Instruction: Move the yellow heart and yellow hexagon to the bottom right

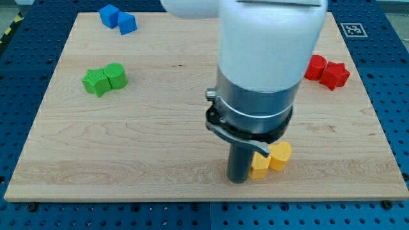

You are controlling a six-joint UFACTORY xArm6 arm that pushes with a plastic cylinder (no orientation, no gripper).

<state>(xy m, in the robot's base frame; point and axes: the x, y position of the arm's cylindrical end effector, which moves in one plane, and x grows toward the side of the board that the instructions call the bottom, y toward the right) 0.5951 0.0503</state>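
The arm carries no claw, only a dark rod, so nothing is grasped. My tip [239, 179] rests on the table [160, 128] near the view's bottom, right of centre, just left of the two yellow blocks and seemingly touching the nearer one. Those yellow blocks [271, 160] sit pressed together; the heart is on the right and the hexagon on the left. Two green blocks [104, 79] lie at the left, two blue blocks [117, 18] at the top left, two red blocks [326, 70] at the right.
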